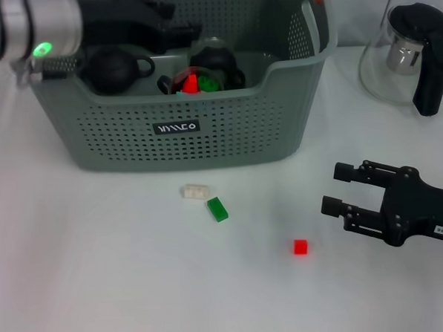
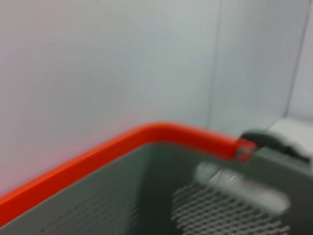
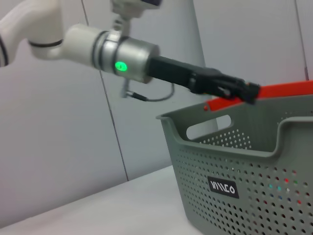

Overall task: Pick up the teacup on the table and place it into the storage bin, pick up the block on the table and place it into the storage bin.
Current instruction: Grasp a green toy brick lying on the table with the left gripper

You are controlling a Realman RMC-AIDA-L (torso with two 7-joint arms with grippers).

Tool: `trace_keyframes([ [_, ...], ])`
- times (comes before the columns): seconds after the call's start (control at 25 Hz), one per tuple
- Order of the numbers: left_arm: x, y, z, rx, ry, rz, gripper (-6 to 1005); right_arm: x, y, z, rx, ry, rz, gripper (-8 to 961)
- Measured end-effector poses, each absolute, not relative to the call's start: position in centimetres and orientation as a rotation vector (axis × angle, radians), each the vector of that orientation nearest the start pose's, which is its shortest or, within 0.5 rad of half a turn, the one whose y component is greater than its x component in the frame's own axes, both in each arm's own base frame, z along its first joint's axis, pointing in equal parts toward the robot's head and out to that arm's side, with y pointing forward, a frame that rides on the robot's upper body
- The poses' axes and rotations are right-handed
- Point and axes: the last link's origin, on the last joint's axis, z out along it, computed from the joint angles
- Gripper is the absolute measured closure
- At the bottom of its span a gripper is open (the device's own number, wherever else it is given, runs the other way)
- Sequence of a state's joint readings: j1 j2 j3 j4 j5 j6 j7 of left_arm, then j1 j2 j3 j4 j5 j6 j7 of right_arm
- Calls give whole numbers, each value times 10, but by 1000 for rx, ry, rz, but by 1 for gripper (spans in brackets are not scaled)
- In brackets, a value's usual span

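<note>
Grey-green storage bin [image 1: 205,137] at upper centre already holds a black teacup [image 1: 112,67], the left end effector [image 1: 162,24] above it with grip unreadable, while the right end effector [image 1: 349,193], spread wide at lower right, could nudge the small red block [image 1: 300,246] away on the surface [image 1: 101,276].
</note>
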State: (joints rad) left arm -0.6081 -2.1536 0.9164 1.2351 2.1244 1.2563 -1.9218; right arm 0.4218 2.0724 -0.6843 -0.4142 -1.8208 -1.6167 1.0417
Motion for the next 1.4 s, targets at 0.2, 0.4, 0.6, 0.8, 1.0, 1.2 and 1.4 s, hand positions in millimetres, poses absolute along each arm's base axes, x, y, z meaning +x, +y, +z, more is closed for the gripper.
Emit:
trace_keyframes([
  [0.2, -180, 366, 49, -2583, -384, -604, 444, 287, 281, -22, -2605, 534, 956, 270],
  [0.4, -220, 325, 28, -2704, -340, -706, 448, 287, 281, -22, -2605, 540, 954, 271],
  [0.6, -249, 304, -2, -2775, -331, -667, 451, 287, 281, -22, -2604, 541, 953, 271],
  [0.8, -264, 301, -34, -2788, -269, -603, 453, 289, 281, -22, -2602, 548, 948, 270],
  [1.0, -269, 313, -56, -2775, -276, -476, 456, 289, 281, -22, -2602, 551, 945, 270],
  [1.2, -267, 324, -69, -2777, -299, -381, 458, 289, 281, -22, -2602, 553, 944, 270],
  [1.4, -266, 333, -81, -2777, -299, -285, 461, 290, 281, -22, -2600, 553, 941, 270],
])
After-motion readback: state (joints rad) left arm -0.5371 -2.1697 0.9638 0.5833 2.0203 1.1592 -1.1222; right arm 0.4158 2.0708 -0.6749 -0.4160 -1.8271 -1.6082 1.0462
